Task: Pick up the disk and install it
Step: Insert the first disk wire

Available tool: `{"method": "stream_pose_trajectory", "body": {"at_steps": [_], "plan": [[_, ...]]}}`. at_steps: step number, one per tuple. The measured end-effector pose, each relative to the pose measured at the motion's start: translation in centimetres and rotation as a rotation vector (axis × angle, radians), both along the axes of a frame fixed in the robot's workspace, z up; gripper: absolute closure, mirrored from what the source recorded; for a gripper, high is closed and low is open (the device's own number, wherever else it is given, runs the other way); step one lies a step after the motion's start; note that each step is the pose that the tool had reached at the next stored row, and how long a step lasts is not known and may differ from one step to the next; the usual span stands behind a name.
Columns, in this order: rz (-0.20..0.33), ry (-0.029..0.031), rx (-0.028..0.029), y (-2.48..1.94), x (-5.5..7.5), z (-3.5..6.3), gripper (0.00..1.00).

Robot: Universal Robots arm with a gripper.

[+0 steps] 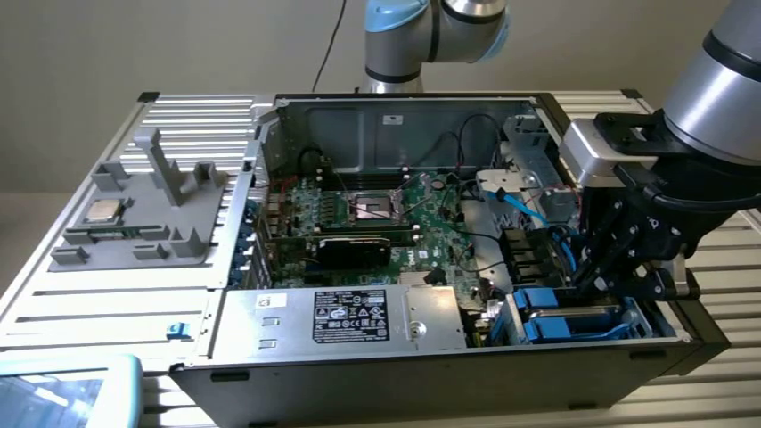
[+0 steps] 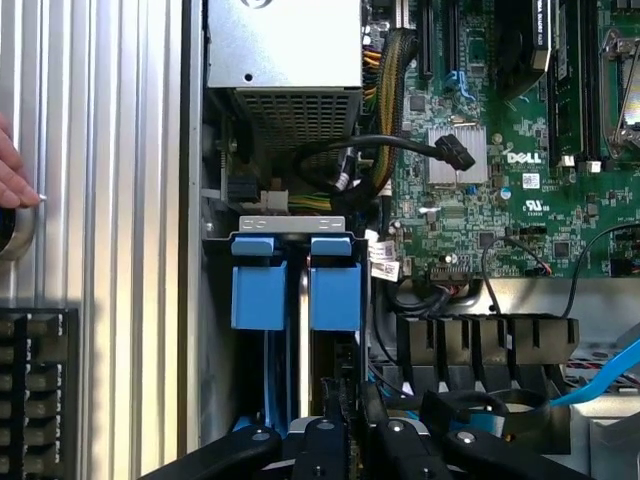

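Note:
The disk (image 2: pixel 335 290) stands on edge in the drive bay at the front corner of the open computer case (image 1: pixel 666 352), on the exterior view's right. Its bright blue frame (image 1: pixel 568 319) shows at the bay's opening. My gripper (image 2: pixel 347 400) reaches down into that bay, and its dark fingers (image 2: pixel 372 412) sit close together on the disk's upper edge. In the exterior view the gripper (image 1: pixel 601 285) hangs right over the blue frames. A second blue-framed carrier (image 2: pixel 258 285) stands in the slot beside the disk.
A silver power supply box (image 1: pixel 356 316) sits beside the bay, with black cables (image 2: pixel 400 150) looping past it. The motherboard (image 1: pixel 380 214) fills the case's middle. A grey fixture (image 1: pixel 131 223) holding a processor chip (image 1: pixel 105 211) lies outside the case. A person's fingertip (image 2: pixel 12 170) rests on the ribbed table.

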State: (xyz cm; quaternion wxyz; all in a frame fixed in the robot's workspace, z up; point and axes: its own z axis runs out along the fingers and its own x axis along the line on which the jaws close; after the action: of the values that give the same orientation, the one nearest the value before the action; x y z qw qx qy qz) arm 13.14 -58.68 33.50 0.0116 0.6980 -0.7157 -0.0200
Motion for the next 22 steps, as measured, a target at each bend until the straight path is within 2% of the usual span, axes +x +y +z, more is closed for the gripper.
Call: {"method": "stream_pose_trajectory", "body": {"at_steps": [17, 19, 20, 21, 22], "plan": [[-0.014, -0.0001, 0.0, -0.03, 0.12, -0.21, 0.84], [-0.013, -0.0004, 0.0003, -0.02, 0.14, -0.12, 0.82], [-0.013, -0.0003, -0.0006, -0.02, 0.14, 0.04, 0.76], [-0.013, -0.0004, -0.0026, 0.0, 0.14, 0.25, 0.76], [-0.013, -0.0012, -0.0042, 0.02, 0.13, 0.45, 0.69]]}}
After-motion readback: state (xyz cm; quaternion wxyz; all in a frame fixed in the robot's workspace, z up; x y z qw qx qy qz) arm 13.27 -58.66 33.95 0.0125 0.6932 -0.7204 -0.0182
